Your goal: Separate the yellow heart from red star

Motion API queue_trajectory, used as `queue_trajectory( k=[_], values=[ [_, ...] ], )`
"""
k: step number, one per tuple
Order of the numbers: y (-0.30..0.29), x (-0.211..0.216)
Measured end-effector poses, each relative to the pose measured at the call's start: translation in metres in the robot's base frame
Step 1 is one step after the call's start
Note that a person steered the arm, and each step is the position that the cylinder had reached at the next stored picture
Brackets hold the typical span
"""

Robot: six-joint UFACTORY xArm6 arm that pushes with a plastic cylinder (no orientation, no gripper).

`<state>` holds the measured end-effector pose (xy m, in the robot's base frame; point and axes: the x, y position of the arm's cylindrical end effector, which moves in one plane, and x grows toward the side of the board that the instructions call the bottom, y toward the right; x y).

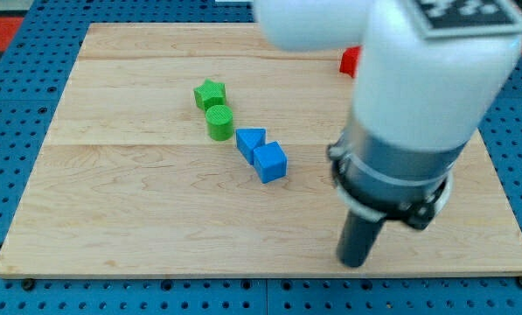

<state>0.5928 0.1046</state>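
Observation:
A red block shows at the view's top right, mostly hidden behind the white arm; its shape cannot be made out. No yellow heart is visible; the arm may hide it. My tip rests on the board at the view's lower right, well below the red block and to the right of the blue blocks.
A green star and a green cylinder sit left of centre. A blue triangle and a blue cube lie just below and right of them. The wooden board lies on a blue pegboard surface.

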Motion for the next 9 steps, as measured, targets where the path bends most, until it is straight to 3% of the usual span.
queue_trajectory(
  k=[2, 6, 8, 9],
  values=[
    [0.016, -0.165],
    [0.050, -0.171],
    [0.104, -0.171],
    [0.134, -0.231]
  ],
)
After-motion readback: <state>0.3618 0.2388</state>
